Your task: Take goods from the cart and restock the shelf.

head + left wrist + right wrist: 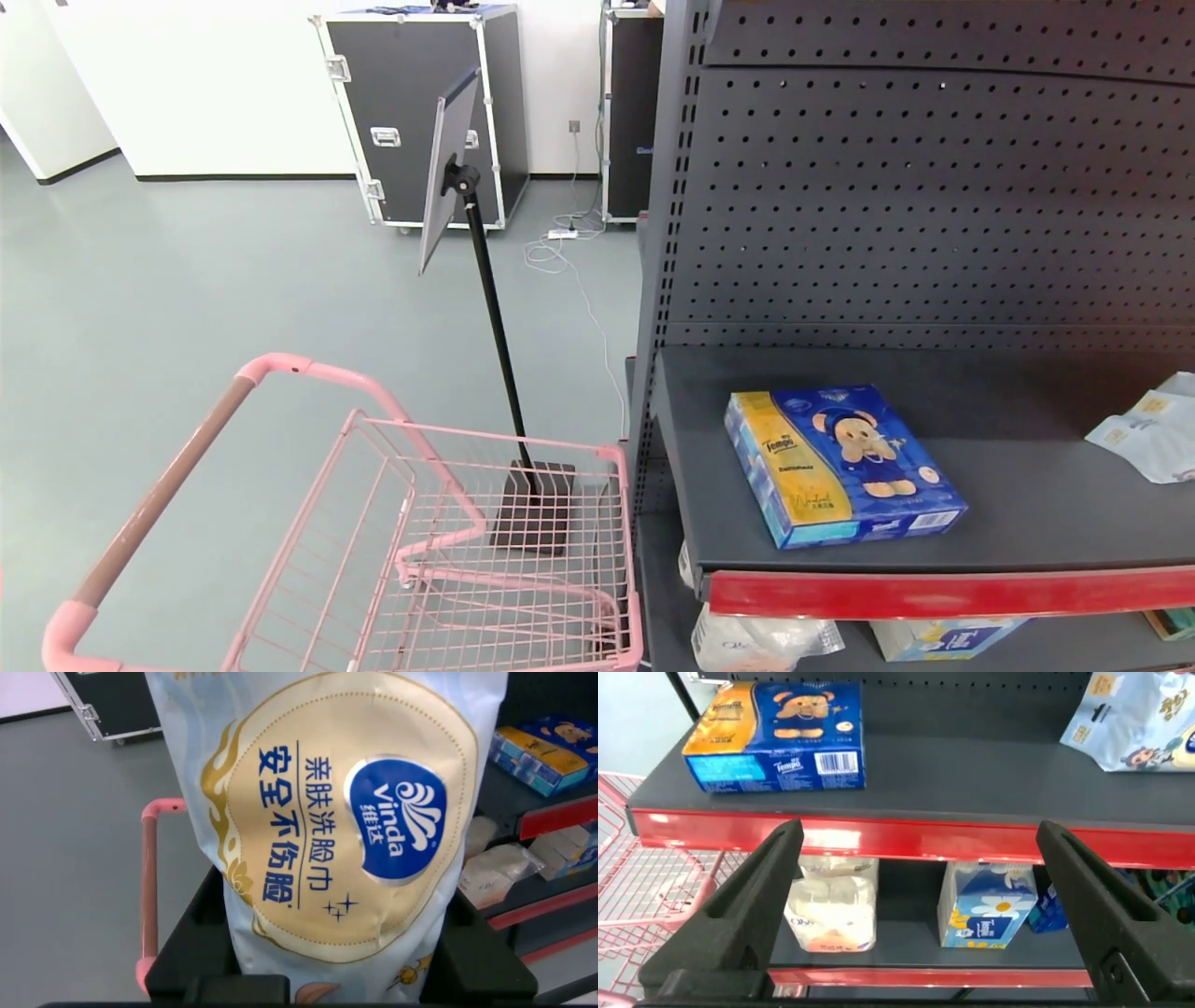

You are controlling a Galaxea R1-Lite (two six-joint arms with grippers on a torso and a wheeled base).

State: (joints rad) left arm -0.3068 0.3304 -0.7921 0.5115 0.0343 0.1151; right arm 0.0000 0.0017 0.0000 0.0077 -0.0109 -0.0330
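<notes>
My left gripper [336, 957] is shut on a pale soft pack with a gold oval and blue logo [346, 812], held upright above the pink cart's handle [149, 896]. My right gripper [920, 835] stands open with nothing between its fingers, level with the shelf's red front strip [710, 826]. On the dark shelf board [1027, 495] a blue tissue box [840, 467] [775, 733] lies flat near the left end. A pale blue pack [1148, 434] [1139, 719] lies at the right end. The pink wire cart [373, 560] stands left of the shelf.
On the lower shelf sit a white roll pack [831, 905] and a blue-and-white box [990, 915]. A panel on a black pole stand [485, 280] stands just behind the cart. Black flight cases [420, 112] are at the far wall, with open grey floor to the left.
</notes>
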